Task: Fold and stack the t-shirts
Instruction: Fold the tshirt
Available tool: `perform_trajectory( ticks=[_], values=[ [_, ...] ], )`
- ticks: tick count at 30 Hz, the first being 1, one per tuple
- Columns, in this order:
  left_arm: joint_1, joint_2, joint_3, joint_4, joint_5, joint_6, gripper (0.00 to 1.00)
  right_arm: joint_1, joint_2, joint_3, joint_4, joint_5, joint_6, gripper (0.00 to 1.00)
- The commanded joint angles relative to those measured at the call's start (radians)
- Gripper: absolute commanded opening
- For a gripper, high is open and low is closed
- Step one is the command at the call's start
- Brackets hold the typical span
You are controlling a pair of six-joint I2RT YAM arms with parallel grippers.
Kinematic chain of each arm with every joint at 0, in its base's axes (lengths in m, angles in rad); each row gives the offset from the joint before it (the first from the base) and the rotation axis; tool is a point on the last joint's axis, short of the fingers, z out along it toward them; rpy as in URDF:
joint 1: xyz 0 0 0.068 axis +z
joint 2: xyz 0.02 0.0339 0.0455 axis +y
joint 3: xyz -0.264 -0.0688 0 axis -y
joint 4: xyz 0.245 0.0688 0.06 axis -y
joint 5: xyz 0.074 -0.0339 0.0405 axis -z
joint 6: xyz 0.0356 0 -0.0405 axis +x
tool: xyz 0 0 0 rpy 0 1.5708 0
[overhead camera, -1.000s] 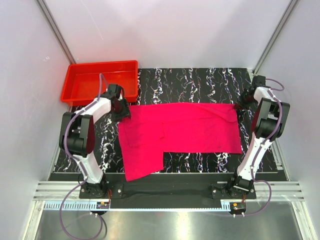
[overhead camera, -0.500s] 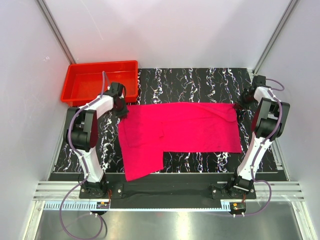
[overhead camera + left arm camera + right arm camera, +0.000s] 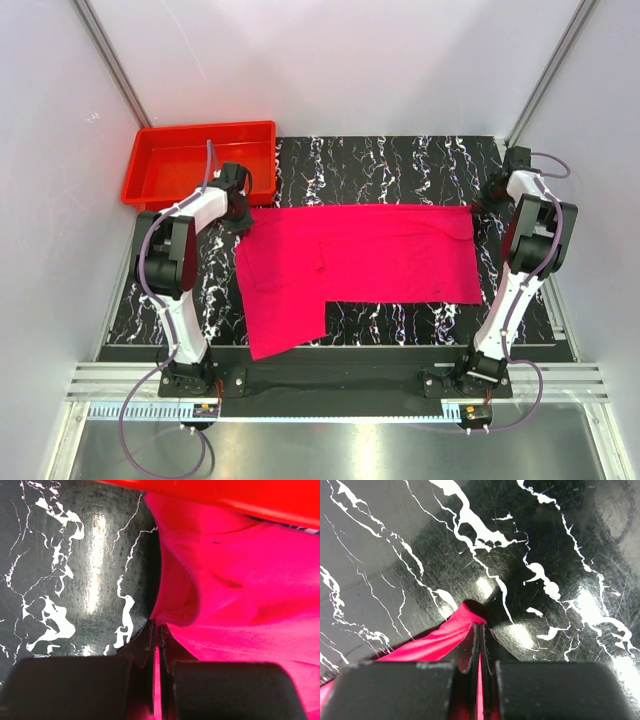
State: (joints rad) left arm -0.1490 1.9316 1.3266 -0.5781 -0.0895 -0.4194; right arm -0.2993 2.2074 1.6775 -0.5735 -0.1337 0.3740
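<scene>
From above, you see one shirt (image 3: 370, 255), one tray (image 3: 170, 165) and two arms. The shirt lies flat on the black table (image 3: 400, 160). Its long side runs from left to right. At its left end, one flap reaches toward the near edge. The red tray sits at the far left corner, just beside the shirt's far left corner. Inside it you see only its own red floor. The left gripper (image 3: 241, 217) is down at the shirt's far left corner. The right gripper (image 3: 479, 206) is down at the far right corner. From here you cannot tell how the fingers stand.

In the left wrist view, the left gripper (image 3: 156, 632) has its two fingers pressed together. A thin strip of pink shows between them, so they pinch the shirt's (image 3: 240, 595) edge. The cloth bunches up in soft folds to the right. The tray's (image 3: 240, 497) red wall runs across the top, close over the cloth. The table (image 3: 75, 555) shows on the left.

In the right wrist view, the right gripper (image 3: 480, 630) is also pressed together. It pinches a pointed corner of the shirt (image 3: 435, 642). The cloth runs off to the lower left. The table (image 3: 420, 540) fills the rest.
</scene>
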Motion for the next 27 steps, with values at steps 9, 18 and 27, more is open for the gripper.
perform_trajectory(
  ticks=[9,18,27],
  values=[
    [0.017,-0.011,0.019,-0.016,-0.058,0.028,0.40,-0.001,0.042,0.076,-0.060,0.055,-0.015,0.11],
    [0.014,-0.130,0.010,-0.072,-0.027,0.021,0.56,-0.001,-0.087,0.019,-0.129,0.049,-0.055,0.50],
    [-0.056,-0.246,-0.124,-0.080,0.066,-0.021,0.50,-0.001,-0.199,-0.055,-0.192,0.060,-0.029,0.49]
  ],
)
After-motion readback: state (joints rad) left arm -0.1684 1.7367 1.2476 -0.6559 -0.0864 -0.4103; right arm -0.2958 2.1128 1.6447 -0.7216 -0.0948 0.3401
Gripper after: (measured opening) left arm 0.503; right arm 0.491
